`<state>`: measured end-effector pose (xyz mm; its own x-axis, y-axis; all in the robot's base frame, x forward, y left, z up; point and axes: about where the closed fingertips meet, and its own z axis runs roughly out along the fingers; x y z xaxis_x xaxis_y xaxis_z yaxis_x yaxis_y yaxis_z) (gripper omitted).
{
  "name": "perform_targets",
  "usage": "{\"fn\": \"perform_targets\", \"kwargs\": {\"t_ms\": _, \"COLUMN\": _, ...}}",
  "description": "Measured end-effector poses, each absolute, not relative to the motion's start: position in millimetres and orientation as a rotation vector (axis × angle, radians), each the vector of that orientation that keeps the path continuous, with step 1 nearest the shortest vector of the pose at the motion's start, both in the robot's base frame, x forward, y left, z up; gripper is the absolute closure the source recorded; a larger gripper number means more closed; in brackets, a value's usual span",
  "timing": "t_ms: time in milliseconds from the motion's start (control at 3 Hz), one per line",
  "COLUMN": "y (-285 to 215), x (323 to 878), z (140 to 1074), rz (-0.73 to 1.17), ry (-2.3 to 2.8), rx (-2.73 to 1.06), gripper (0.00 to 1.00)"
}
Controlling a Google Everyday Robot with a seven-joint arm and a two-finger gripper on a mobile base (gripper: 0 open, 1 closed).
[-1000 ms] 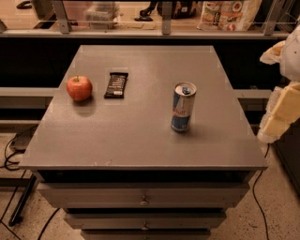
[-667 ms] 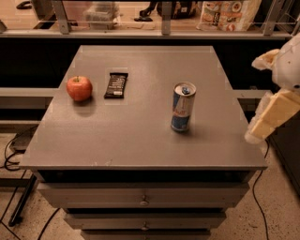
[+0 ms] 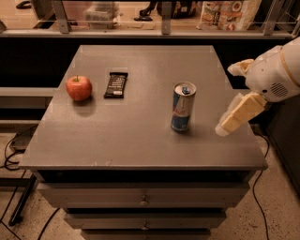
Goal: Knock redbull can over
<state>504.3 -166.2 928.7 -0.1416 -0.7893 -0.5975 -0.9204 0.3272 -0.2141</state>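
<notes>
The redbull can (image 3: 182,107) stands upright on the grey table (image 3: 117,136), right of its middle; it is silver and blue with a red logo and a pull-tab top. My gripper (image 3: 233,117) comes in from the right on a white arm (image 3: 276,70). It hangs over the table's right edge, to the right of the can and near its lower half. It does not touch the can; a gap of about a can's width lies between them.
A red apple (image 3: 78,87) and a dark snack bar (image 3: 116,84) lie on the table's left half. Drawers (image 3: 143,199) sit under the tabletop. A counter with bags and boxes (image 3: 225,14) runs behind. Cables (image 3: 14,154) lie on the floor at left.
My gripper has moved left and a little down, from beyond the table's right edge to over it, closer to the can. The can, apple and bar have not moved.
</notes>
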Motion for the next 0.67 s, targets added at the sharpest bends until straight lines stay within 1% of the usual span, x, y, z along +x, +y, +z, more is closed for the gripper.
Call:
{"fn": "perform_targets", "kwargs": {"t_ms": 333, "y": -166, "x": 502, "z": 930, "rz": 0.256, "ry": 1.968, "rx": -1.509, "gripper": 0.0}}
{"fn": "perform_targets", "kwargs": {"t_ms": 667, "y": -152, "x": 505, "z": 922, "rz": 0.333, "ry": 1.928, "rx": -1.515, "gripper": 0.0}}
